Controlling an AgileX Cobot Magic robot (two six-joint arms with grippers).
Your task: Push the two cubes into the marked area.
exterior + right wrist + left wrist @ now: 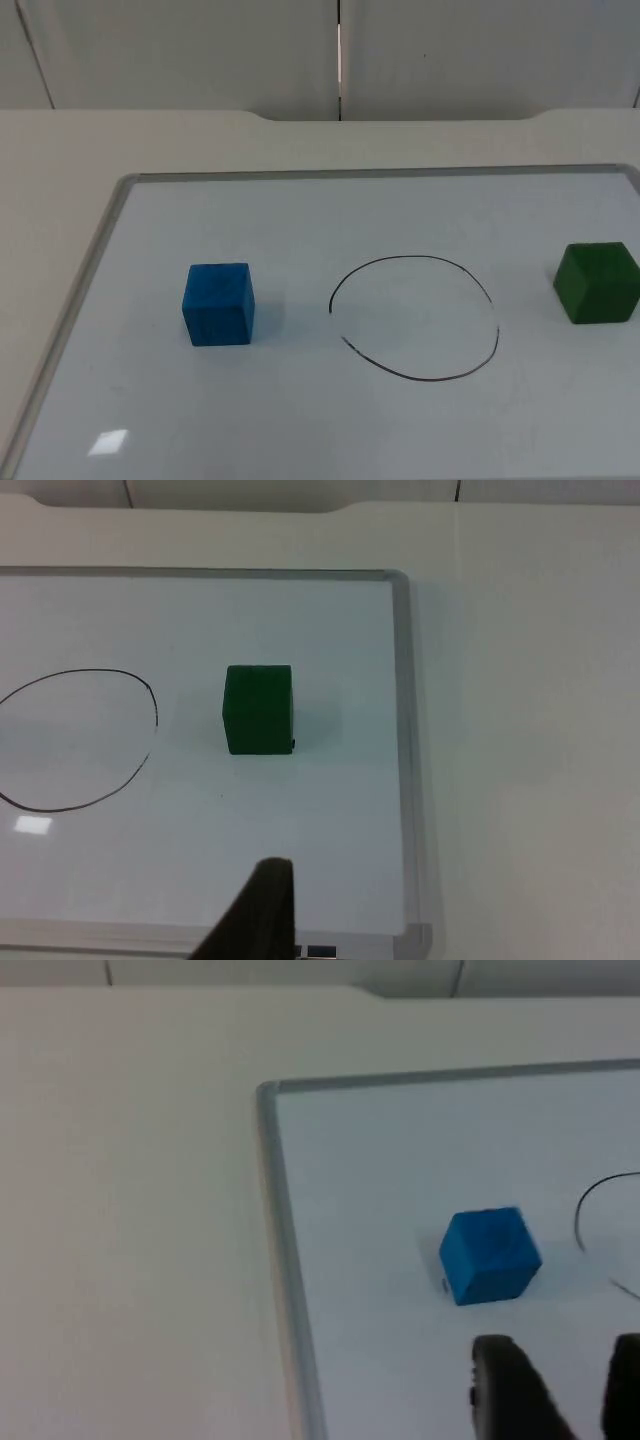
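Ahead of the left gripper [560, 1380], jaws apart, sits the blue cube [490, 1256] on the whiteboard [300, 210], beside the drawn circle [415, 317]. Beyond the right gripper [262, 910], jaw state unclear, sits the green cube [258, 709].

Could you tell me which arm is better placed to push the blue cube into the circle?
Left. The blue cube lies left of the circle, just ahead of the left gripper; the right gripper faces the green cube.
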